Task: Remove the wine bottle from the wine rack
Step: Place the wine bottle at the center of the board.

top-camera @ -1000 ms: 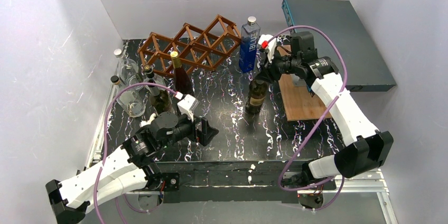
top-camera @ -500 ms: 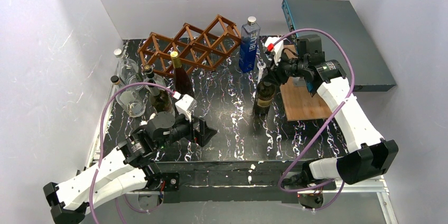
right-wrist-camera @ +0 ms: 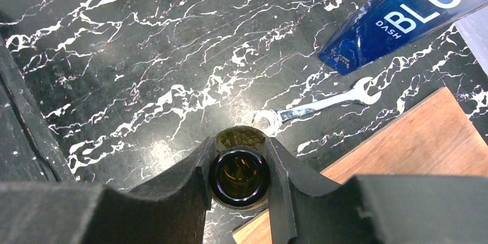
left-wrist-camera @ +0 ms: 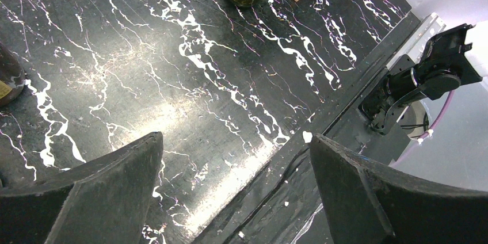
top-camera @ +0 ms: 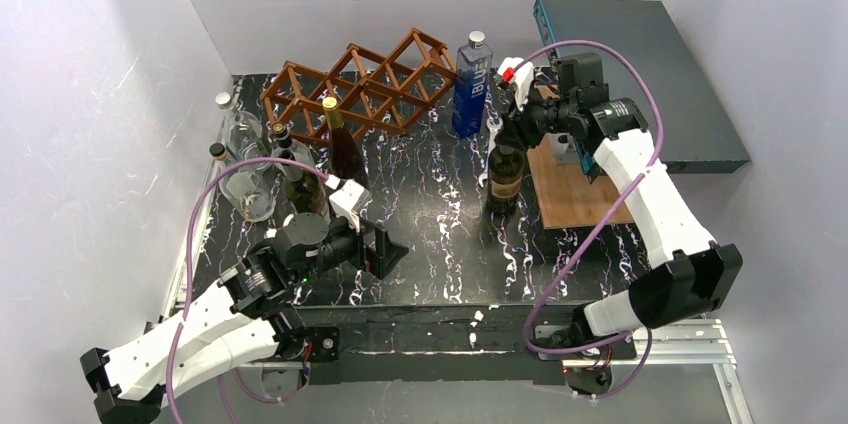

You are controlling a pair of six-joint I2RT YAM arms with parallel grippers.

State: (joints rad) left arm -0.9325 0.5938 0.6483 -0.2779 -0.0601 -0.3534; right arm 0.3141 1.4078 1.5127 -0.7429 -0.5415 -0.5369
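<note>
On the left, the left gripper point(left-wrist-camera: 236, 157) hangs with jaws wide apart, holding nothing. The wine rack point(top-camera: 360, 84) stands at the back. Right of it, off the rack, the wine bottle point(top-camera: 503, 179) is upright beside the wooden board point(top-camera: 565, 194), neck clamped in the right gripper point(right-wrist-camera: 239, 169), which hides the neck from above.

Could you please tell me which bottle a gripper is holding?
The dark olive bottle beside the wooden board: it alone has the right gripper clamped on its neck.

Bright even overhead light, soft glare on the glossy table point(left-wrist-camera: 172, 120), faint shadows, near jaws slightly blurred
</note>
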